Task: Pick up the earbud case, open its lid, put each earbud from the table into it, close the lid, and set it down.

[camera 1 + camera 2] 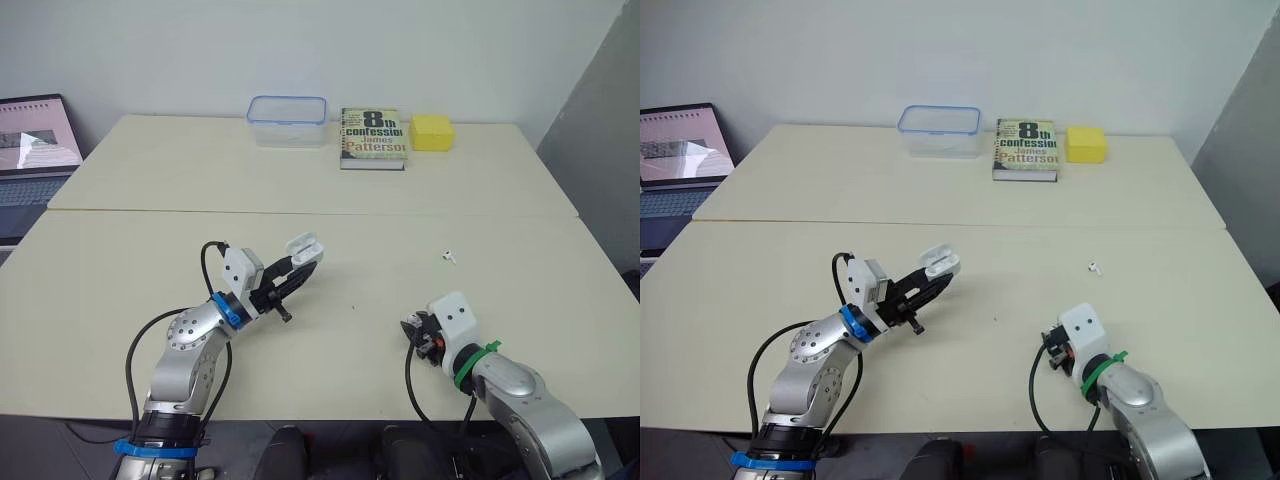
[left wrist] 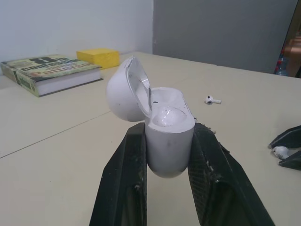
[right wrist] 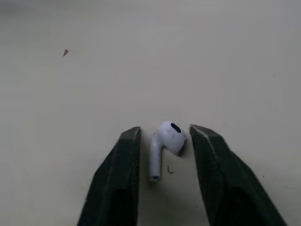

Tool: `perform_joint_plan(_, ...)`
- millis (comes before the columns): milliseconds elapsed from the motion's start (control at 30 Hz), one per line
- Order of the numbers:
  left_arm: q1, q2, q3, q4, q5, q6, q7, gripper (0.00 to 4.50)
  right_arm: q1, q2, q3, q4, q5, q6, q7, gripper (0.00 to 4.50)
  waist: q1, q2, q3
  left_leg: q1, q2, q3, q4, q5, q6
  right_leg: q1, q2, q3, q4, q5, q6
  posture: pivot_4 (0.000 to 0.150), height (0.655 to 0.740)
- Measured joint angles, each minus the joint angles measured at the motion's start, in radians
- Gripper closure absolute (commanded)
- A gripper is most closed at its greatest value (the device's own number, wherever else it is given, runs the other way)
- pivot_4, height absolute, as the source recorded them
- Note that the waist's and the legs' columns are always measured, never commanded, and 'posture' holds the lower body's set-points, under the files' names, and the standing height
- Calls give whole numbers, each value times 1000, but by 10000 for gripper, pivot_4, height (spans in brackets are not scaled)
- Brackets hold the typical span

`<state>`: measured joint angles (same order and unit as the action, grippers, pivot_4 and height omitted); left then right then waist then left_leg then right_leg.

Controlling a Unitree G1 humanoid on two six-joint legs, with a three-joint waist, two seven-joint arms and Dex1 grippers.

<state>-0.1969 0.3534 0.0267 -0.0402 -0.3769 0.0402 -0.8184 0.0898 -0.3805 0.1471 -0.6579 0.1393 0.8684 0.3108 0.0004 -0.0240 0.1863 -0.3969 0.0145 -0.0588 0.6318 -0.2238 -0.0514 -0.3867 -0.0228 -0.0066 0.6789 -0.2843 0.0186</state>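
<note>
Two earbuds out on the near table, well apart from each other. One earbud flat on its side between the black fingers of the right claw, rounded head toward one finger, stem alongside the other. Right claw spread, one finger on each side of that earbud, a thin strip of table visible on both sides, so not yet pinching. Right claw low at the near right of the table. Second earbud alone farther back on the right, beyond the right claw, touching nothing.

Earbud case pinched in the left claw, lower body squeezed between the two fingers, one finger on each flank. Case upright in the left wrist view, lifted off the table over the middle left of the near table. Lid swung open and tipped back on its hinge, inner wells exposed. Left claw angled forward and toward the centre.

Along the far side of the back table, a row: clear box with blue rim, then a paperback book just beside it, then a yellow block just beside the book. Open laptop off to the far left, past the table edge, screen lit.
</note>
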Motion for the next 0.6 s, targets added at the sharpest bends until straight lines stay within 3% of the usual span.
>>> perform_joint_plan(33,1,0,0,0,0,0,0,37032,-3,-20,-1,-8,4,7,17,40188,0,0,0,0,0,0,0,0,0,0,0,0,0,0,0,1500,7400)
perform_joint_plan(167,15,0,-2,-1,1,0,1,37032,-44,-152,-20,1,42,9,124,40459,-2,0,0,0,0,0,0,0,0,0,0,0,0,0,0,1500,7400)
perform_joint_plan(267,28,0,-2,-5,1,0,3,37032,-106,-332,-35,63,70,-65,297,40460,-3,0,0,0,0,0,0,0,0,0,0,0,0,0,0,1500,7400)
perform_joint_plan(400,55,2,-8,-44,1,16,6,37032,-230,-624,-41,308,76,-349,654,40460,-4,1,1,0,0,2,0,0,0,0,0,0,-1,0,0,1500,7400)
perform_joint_plan(600,113,19,-9,-122,-1,49,28,37032,-341,-788,16,616,22,-728,1041,40460,-4,1,1,1,2,1,-2,0,0,-1,1,-1,-1,0,0,1500,7400)
